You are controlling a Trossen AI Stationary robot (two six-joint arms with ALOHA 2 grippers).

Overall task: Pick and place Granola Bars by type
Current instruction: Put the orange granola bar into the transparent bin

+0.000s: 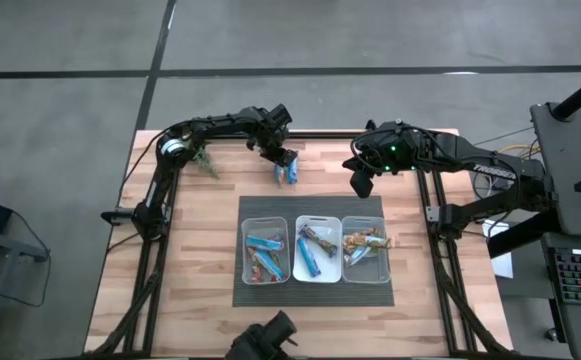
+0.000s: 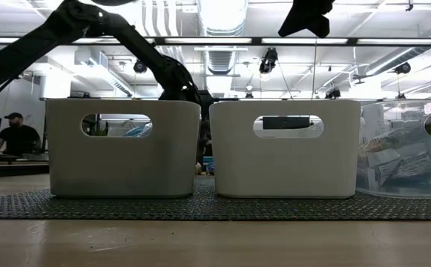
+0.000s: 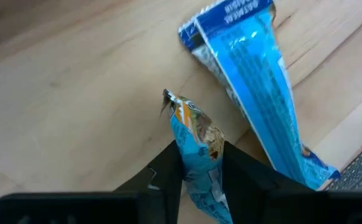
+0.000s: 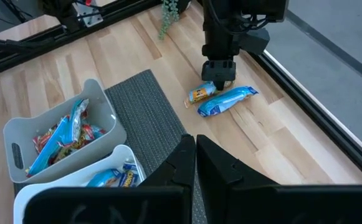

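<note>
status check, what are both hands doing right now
Left hand clamped around orange-and-blue bar on the table. Blue bar lies beside it, loose. Right hand shut, empty, raised near the bins. Nothing blocking.

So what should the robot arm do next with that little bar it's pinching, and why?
Probably lift it straight up. The left tool has closed around the end of a blue-and-orange bar still lying on the wood, right beside a plain blue bar. Rising first should clear that neighbour before heading to the bins. The right tool hangs shut above the table.
</note>
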